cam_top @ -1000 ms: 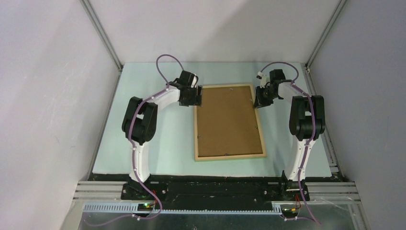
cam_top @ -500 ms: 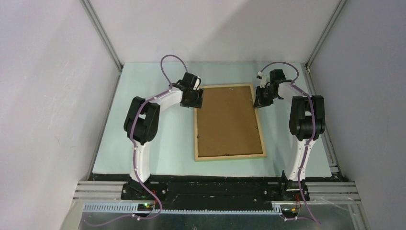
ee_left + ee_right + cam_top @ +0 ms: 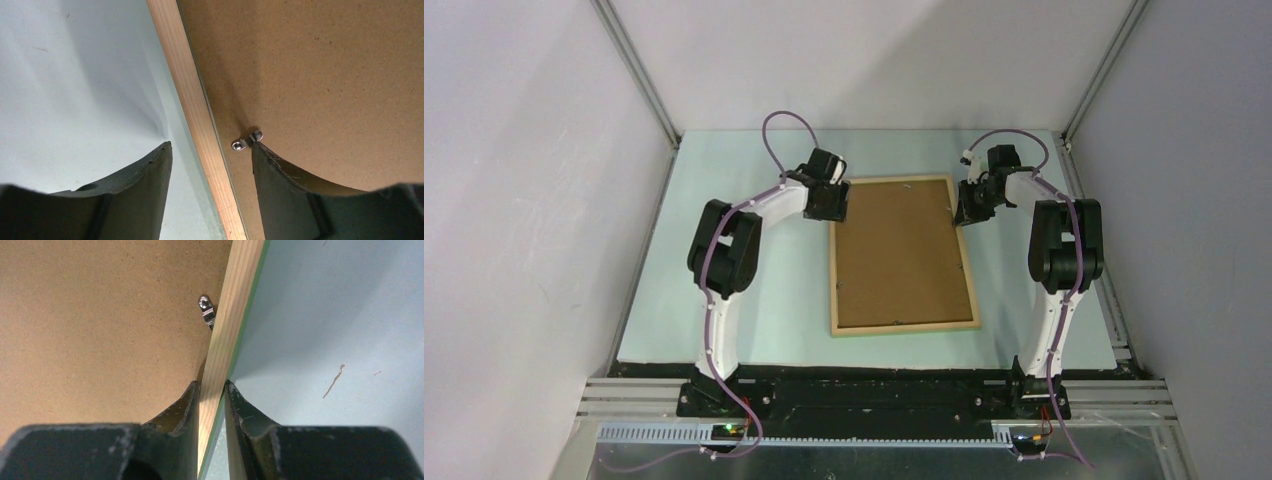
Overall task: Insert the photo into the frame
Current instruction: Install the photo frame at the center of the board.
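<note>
Desk: a flat pale green desk (image 3: 784, 290) carries everything.
Frame: a thin rectangular frame of pale wood (image 3: 904, 325) lies flat around the middle of the desk. Its long sides run from the near edge toward the far edge. The bare wooden back faces up, and a green edge shows along the outer side of the right rail.
Backing: a brown cardboard backing board (image 3: 899, 250) fills the frame's opening and lies lower than the rails.
Left fingers: the left fingers (image 3: 155, 165) stand at the frame's far left corner and are wide apart, astride the left rail. One finger is over the bare desk. The tip of the other is over the backing board, just at a small silver metal clip (image 3: 246, 140). They hold nothing.
Right fingers: the right fingers (image 3: 187, 400) are at the far right corner, closed on the right rail of the frame. One finger is on the board side, the other on the desk side.
Second clip: another small metal clip (image 3: 205, 310) sits on the board against the same rail, just beyond the right fingers.
</note>
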Available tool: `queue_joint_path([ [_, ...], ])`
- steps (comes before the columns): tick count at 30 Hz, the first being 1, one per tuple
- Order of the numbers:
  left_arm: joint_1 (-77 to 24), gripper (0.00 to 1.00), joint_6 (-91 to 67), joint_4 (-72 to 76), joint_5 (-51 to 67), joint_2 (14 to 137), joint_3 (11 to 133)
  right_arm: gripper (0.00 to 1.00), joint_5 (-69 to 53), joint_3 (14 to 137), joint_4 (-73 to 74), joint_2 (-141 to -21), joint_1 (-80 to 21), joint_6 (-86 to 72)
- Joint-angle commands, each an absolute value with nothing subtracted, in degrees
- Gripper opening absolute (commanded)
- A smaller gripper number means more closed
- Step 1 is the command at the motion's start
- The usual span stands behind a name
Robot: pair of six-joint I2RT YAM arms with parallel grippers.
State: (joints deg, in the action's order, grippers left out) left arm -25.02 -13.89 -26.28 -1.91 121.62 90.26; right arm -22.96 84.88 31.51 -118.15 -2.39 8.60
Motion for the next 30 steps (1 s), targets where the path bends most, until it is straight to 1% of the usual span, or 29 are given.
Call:
queue_joint_path([
  [1,-25.6,0.64,-13.3,-25.8,-3.2,123.1,93.2,0.0,-25.6,84.3,34.4,-116.4,-2.5,8.8],
  [5,-25.6,0.61,-14.0,-25.8,-2.9,124.0,94.0,0.0,-25.5,84.3,34.5,-116.6,-2.5,8.8],
  [11,-25.4,0.52,-14.7,-25.9,-2.4,123.6,93.2,0.0,-25.5,84.3,34.5,-116.5,-2.4,8.9],
  [15,-25.3,0.45,-15.3,-25.9,-1.4,122.8,92.1,0.0,-25.7,84.2,34.5,-116.7,-2.3,8.9],
  [16,-25.2,0.41,-15.5,-25.9,-1.2,122.7,91.8,0.0,-25.6,84.2,34.5,-116.7,-2.3,8.9],
  [19,-25.1,0.35,-15.9,-25.9,-0.5,122.7,91.7,0.0,-25.7,84.2,34.5,-116.6,-2.3,8.9],
  [30,-24.7,0.27,-16.8,-26.2,1.2,123.6,92.9,0.0,-25.9,84.0,34.5,-116.6,-2.3,8.8],
])
